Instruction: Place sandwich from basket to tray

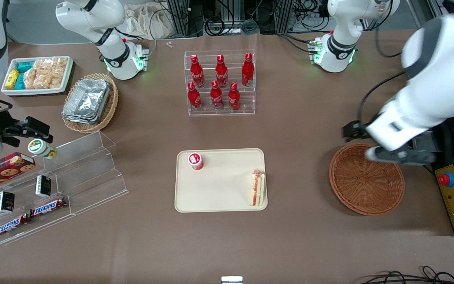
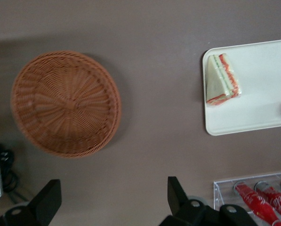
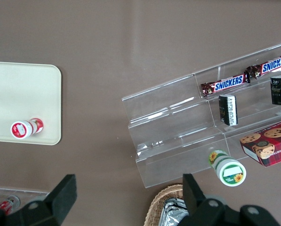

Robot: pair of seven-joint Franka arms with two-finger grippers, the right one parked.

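- Your sandwich [image 1: 257, 188] lies on the tray [image 1: 219, 197], lower centre of the front view, against the rim nearest the basket [image 1: 366, 184], which sits bare at lower right.
- Your left gripper [image 2: 109, 200] hangs high over bare table beside the basket, fingers wide apart, holding nothing.
- The placing looks done; you likely need only retreat.
- Its striped filling edge runs toward the camera.

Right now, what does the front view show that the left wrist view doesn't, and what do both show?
Front only: the tan basket of foil containers, the snack box and the clear stepped shelf.
Both: the gripper, open and holding nothing, above bare table beside the basket.
Both: the empty basket, the sandwich lying on the tray, the small red-capped bottle and the red bottles in their rack.
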